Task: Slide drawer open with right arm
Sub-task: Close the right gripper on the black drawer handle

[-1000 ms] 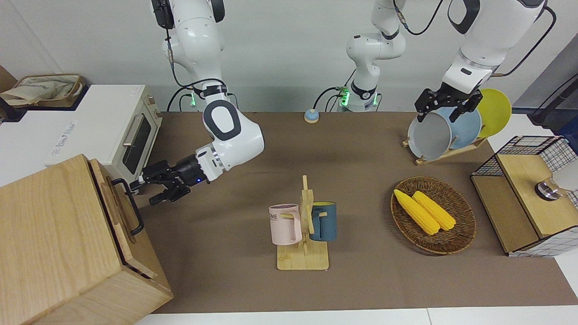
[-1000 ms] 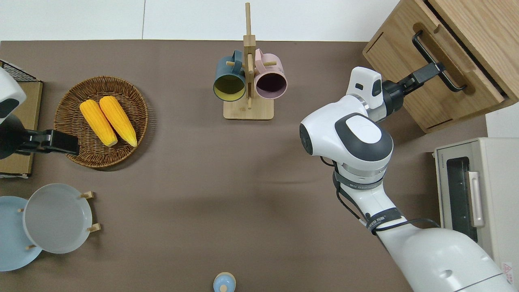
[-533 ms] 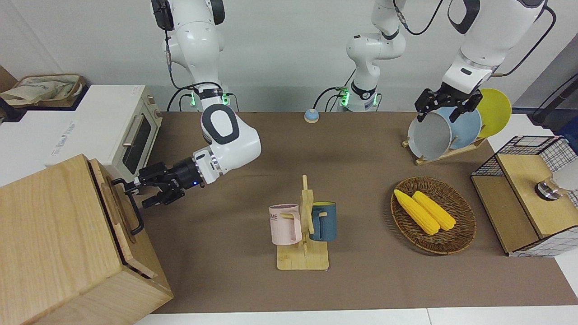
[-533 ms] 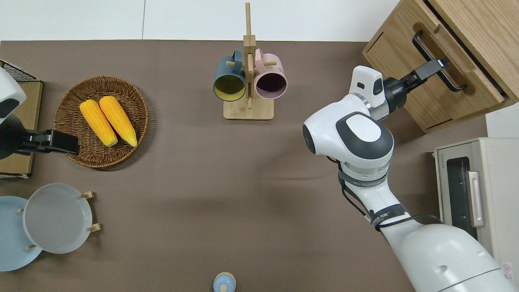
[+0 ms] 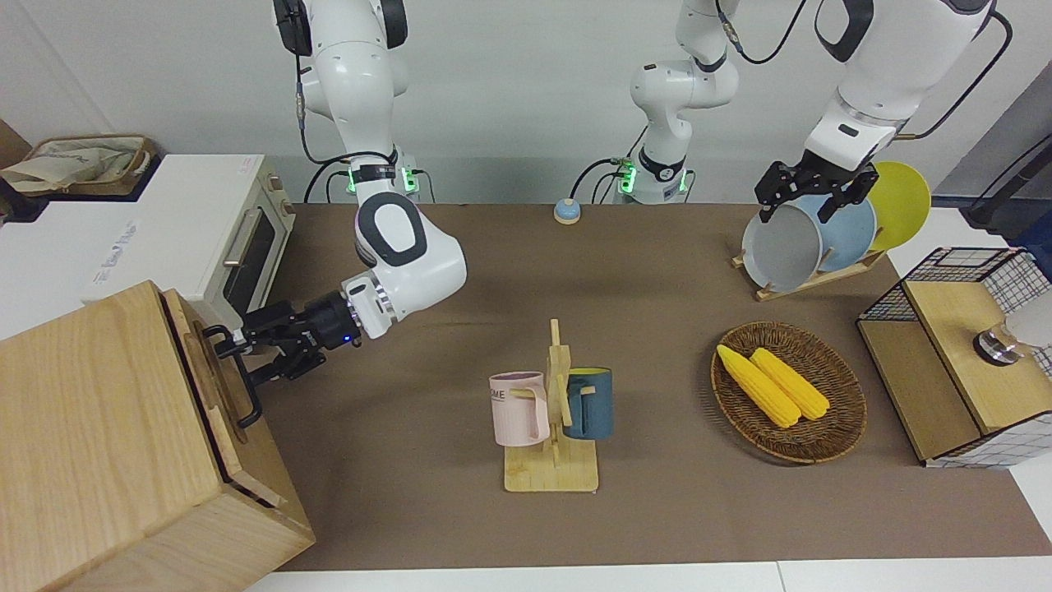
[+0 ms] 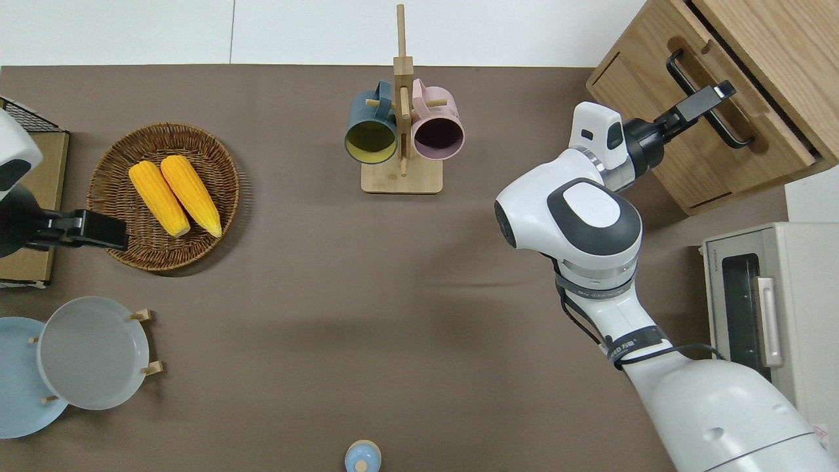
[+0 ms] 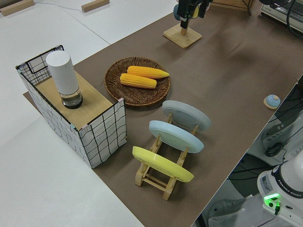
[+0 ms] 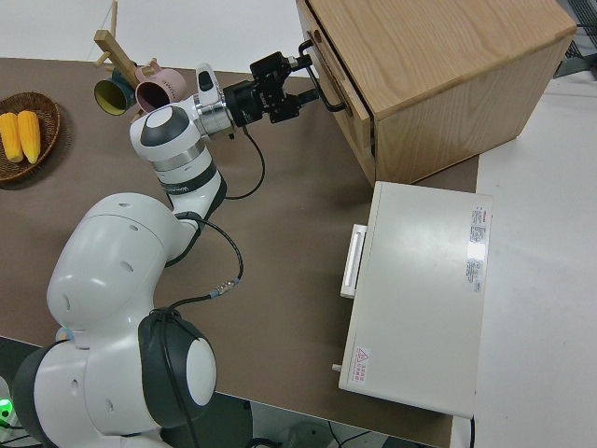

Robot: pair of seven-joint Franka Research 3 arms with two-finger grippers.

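The drawer (image 5: 215,411) is the top one of the pale wooden cabinet (image 5: 99,427) at the right arm's end of the table. Its black loop handle (image 5: 249,403) faces the table's middle. My right gripper (image 5: 241,355) is open, with one finger on each side of the handle's bar, at the end nearer the robots. The overhead view shows the gripper (image 6: 711,98) across the handle (image 6: 682,72) on the drawer front (image 6: 767,128). The right side view shows the same gripper (image 8: 303,79) at the handle (image 8: 328,98). My left gripper (image 5: 809,196) is open; that arm is parked.
A white toaster oven (image 5: 205,230) stands beside the cabinet, nearer the robots. A mug rack (image 5: 555,411) with two mugs stands mid-table. A basket of corn (image 5: 789,390), a plate rack (image 5: 809,234) and a wire-mesh box (image 5: 953,353) are toward the left arm's end.
My right gripper has moved toward the cabinet, and its open fingers now straddle the handle. The drawer has not visibly moved. The left arm has not moved.
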